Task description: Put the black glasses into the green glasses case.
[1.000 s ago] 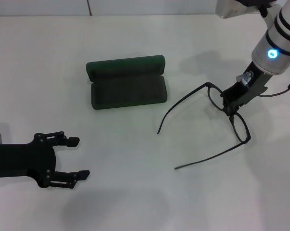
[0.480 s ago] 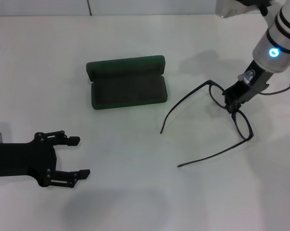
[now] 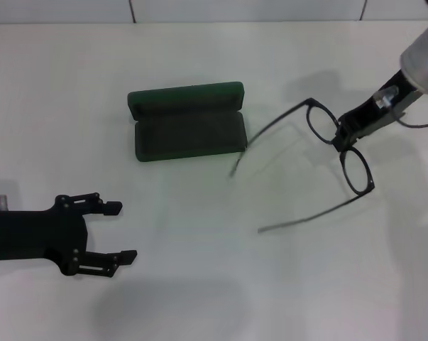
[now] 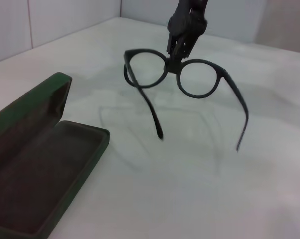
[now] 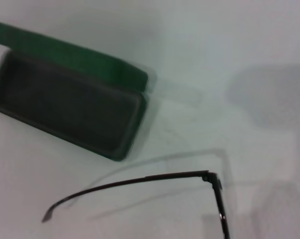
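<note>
**Glasses off the table, case waiting open**

I am working over the plain white table, where the dark green hard-shell glasses case is lying open, lid tipped back. My right gripper is pinching the bridge of the thin black-framed glasses, holding them above the surface, one temple reaching close to the case. They are light but fragile, with springy unfolded temples, so the stiff bridge is the safest hold. A second ago they were lower and nearer me. My left gripper is idling, fingers apart.
</note>
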Robot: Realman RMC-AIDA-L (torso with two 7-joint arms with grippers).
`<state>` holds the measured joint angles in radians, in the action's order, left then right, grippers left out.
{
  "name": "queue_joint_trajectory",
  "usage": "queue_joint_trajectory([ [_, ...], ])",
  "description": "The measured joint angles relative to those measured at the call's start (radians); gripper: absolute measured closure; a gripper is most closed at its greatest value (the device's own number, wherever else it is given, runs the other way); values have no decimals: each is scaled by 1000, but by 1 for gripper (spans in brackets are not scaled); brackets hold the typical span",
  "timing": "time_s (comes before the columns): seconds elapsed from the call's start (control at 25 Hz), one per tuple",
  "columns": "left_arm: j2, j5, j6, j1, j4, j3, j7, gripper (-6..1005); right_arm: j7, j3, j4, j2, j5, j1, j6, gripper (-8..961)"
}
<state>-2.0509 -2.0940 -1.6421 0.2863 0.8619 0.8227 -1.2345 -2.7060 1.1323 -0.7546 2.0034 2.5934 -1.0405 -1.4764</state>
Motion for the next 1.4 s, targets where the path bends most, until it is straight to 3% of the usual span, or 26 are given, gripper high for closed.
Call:
queue_joint_trajectory([
  [0.12, -5, 0, -1, 1, -1, 0, -8, 105, 88, -128, -14, -9, -33, 34, -42, 882],
  [0.28, -10, 3, -3, 7, -2, 0, -36, 105, 199, -247, -6, -41, -144, 98, -58, 882],
  [0.56, -19, 6, -7, 51, -62, 0, -59, 105, 428, -274, 92, -102, -461, 227, 2, 882],
  [0.72, -17, 36, -15, 102, -135, -4, -95, 108, 482, -274, 94, -102, -488, 238, 15, 882],
  [1.0, -4, 106, -49, 192, -289, -18, -103, 123, 587, -272, 87, -77, -492, 219, 37, 882],
  [1.24, -14, 147, -52, 219, -341, -21, -94, 292, 730, -275, 78, -68, -538, 216, 35, 882],
  [1.4, -8, 178, -49, 250, -408, -20, -105, 475, 853, -275, 67, -66, -650, 233, 20, 882],
])
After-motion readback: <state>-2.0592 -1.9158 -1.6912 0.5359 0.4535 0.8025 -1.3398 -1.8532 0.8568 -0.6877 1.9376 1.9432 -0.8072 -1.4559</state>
